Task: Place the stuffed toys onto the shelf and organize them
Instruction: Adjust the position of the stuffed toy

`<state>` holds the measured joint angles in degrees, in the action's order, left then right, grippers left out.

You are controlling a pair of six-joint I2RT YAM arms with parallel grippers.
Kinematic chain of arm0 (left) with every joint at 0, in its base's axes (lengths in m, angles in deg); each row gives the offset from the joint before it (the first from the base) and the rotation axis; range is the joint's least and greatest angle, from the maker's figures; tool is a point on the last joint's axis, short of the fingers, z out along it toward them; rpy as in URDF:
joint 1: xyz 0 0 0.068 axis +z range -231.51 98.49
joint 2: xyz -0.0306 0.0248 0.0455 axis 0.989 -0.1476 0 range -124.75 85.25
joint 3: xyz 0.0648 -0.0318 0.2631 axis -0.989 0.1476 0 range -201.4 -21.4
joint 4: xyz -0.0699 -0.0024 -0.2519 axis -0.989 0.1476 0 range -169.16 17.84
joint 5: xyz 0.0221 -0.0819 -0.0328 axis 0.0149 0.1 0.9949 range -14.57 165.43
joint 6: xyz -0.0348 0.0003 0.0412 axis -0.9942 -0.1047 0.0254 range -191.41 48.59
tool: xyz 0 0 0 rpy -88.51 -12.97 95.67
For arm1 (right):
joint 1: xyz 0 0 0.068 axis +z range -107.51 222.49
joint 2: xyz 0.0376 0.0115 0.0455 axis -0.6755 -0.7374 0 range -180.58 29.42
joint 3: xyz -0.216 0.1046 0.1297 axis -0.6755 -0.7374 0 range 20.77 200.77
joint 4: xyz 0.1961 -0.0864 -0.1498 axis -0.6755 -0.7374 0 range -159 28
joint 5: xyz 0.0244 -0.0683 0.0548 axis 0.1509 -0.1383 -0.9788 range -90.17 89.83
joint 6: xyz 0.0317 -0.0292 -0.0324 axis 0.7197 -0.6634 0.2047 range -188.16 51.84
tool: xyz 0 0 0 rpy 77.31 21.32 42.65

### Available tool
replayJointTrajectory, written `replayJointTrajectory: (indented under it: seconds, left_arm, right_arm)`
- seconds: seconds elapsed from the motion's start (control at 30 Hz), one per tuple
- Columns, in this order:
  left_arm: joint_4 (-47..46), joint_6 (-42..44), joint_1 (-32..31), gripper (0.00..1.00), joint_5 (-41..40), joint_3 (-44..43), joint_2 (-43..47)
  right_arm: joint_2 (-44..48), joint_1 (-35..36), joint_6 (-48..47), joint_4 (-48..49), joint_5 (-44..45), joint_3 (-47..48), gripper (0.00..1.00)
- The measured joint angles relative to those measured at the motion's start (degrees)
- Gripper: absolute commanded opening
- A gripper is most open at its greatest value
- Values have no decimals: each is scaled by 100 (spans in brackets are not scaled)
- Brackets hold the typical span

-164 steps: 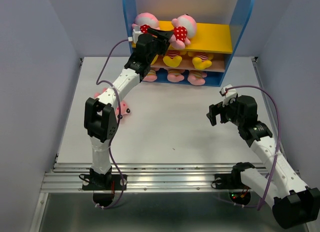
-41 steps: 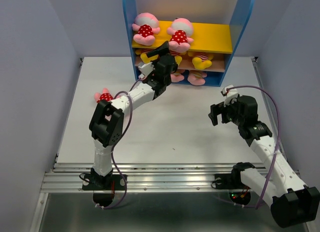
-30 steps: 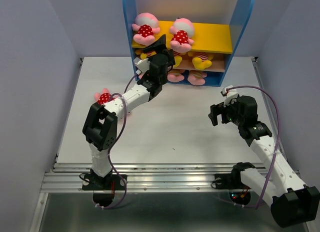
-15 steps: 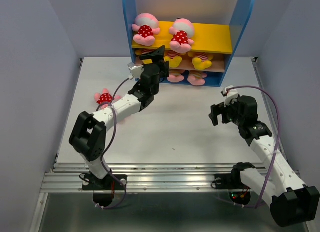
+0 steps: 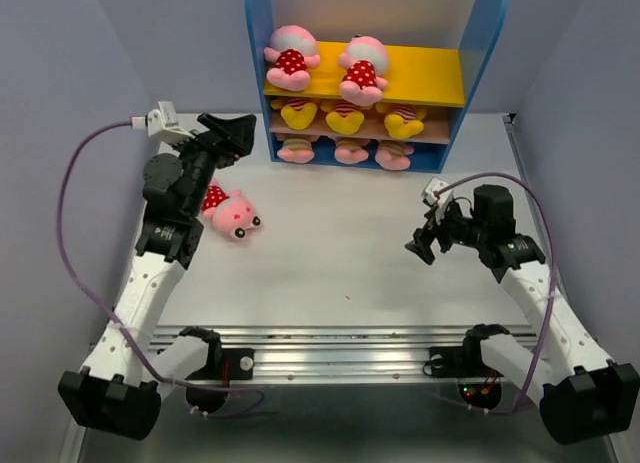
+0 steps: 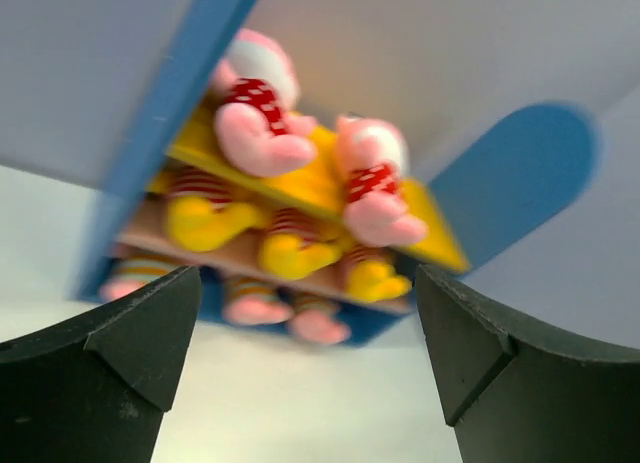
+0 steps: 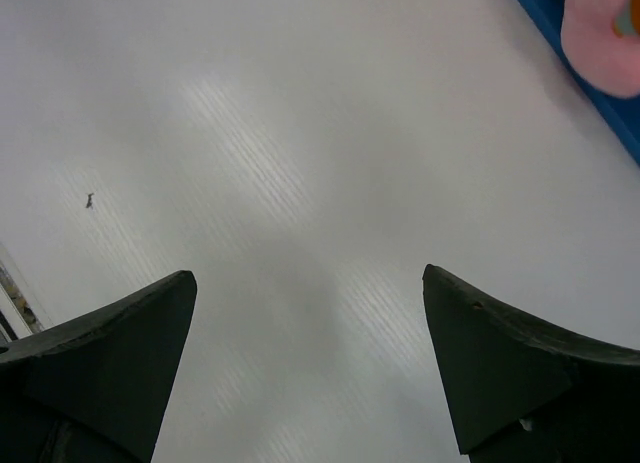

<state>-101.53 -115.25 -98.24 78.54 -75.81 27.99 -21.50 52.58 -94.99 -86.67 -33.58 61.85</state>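
Observation:
The shelf stands at the back, blue-sided. Two pink pigs in red dotted outfits sit on its yellow board, three yellow bears on the brown board, and three striped pigs on the blue base. One more red-dotted pig lies on the table to the left. My left gripper hangs open and empty above and behind that pig, left of the shelf. In the left wrist view the shelf and its toys appear blurred beyond the gripper. My right gripper is open over bare table, as the right wrist view shows.
Grey walls close in the table on both sides. A metal rail runs along the near edge. The right wrist view catches a pink toy foot and the shelf's blue base in its top right corner.
My left arm has swung back from the shelf front to the left side, uncovering the pig on the table. My right gripper has tipped down and shifted slightly left.

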Motion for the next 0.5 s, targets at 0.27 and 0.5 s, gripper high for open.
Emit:
replayJointTrajectory:
  seconds: [0.27, 0.5]
  left_arm:
    - [2247, 3654, 367, 99, -83, -208, 1005]
    - [2441, 4470, 367, 99, -374, 1255, 1816]
  right_arm:
    - [-1978, 0, -538, -79, -1005, 2570, 95]
    - [-3539, 48, 256, 627, -817, 4653, 91]
